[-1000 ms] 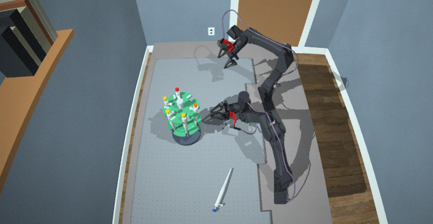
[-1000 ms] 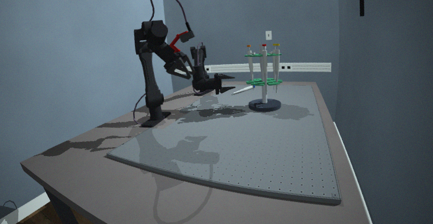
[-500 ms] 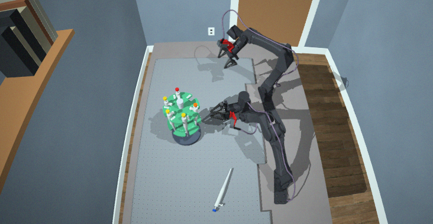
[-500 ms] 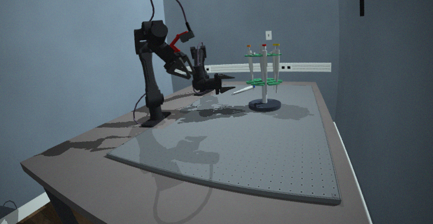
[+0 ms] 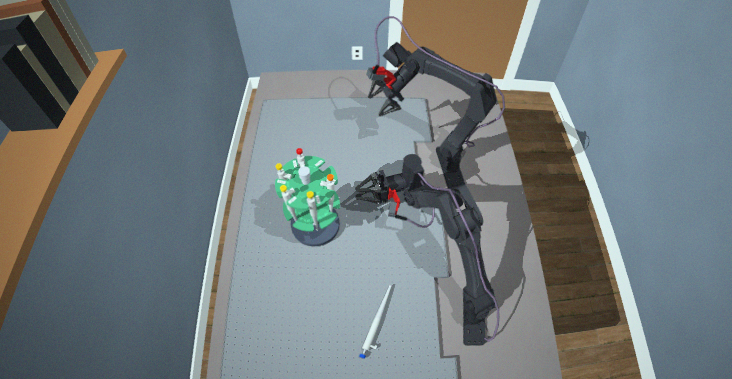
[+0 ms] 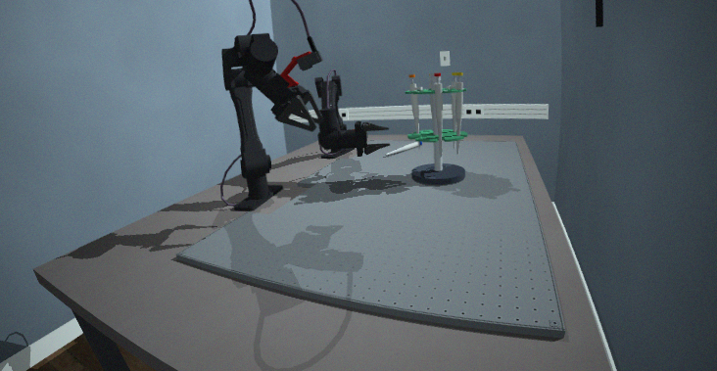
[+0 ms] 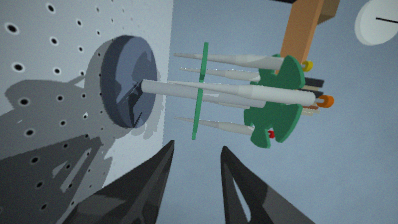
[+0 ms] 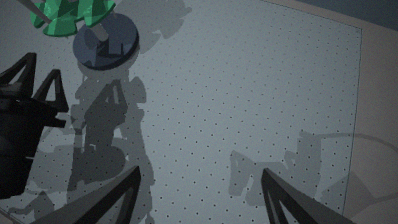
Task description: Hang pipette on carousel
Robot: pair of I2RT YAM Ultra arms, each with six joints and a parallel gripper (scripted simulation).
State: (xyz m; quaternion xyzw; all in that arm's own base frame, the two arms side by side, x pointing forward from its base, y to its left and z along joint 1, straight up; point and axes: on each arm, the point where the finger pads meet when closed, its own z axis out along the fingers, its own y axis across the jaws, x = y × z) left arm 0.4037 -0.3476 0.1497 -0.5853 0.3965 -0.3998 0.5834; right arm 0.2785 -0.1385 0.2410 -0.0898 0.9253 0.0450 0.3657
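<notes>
The loose pipette (image 5: 378, 320) is white with a blue push button and lies flat on the grey perforated mat near the front edge; it also shows in the exterior view (image 6: 404, 149). The green carousel (image 5: 307, 190) stands on a dark round base and holds several pipettes with yellow, red and orange buttons. My left gripper (image 5: 349, 199) points sideways at the carousel (image 7: 240, 100), just short of it, its fingers partly apart with nothing between them. My right gripper (image 5: 383, 104) (image 8: 200, 173) hangs wide open and empty over the mat's far end.
The carousel's base (image 8: 105, 40) and the left gripper (image 8: 35, 85) sit at the upper left of the right wrist view. A wooden shelf with books (image 5: 46, 69) hangs on the wall beside the table. The arm bases stand along the table's right side.
</notes>
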